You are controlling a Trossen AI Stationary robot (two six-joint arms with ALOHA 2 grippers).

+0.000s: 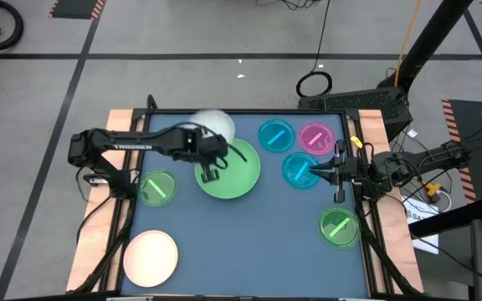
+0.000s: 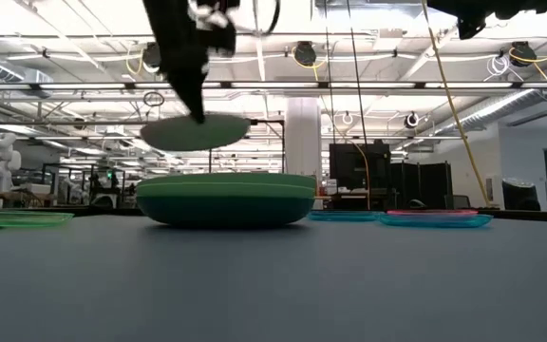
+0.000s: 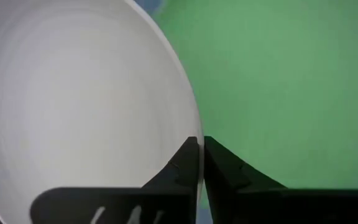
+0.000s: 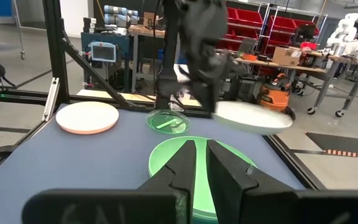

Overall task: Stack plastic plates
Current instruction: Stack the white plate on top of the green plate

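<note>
Stacking has barely begun: the left claw [image 1: 208, 173] is clamped on the rim of a white plate [image 1: 213, 125], holding it in the air just beside the large green plates [image 1: 233, 171] mid-table. Two blue plates [image 1: 275, 136], a pink one [image 1: 315, 138], two small green ones [image 1: 156, 187] and the cream plate [image 1: 151, 257] lie scattered on the table [image 1: 249, 242]. The right claw [image 1: 338, 174], fingers together, waits near the right edge.

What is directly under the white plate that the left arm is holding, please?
Air, then part of the large green plate: the white plate hangs above it, pinched by the left gripper. The table below is hidden.
</note>
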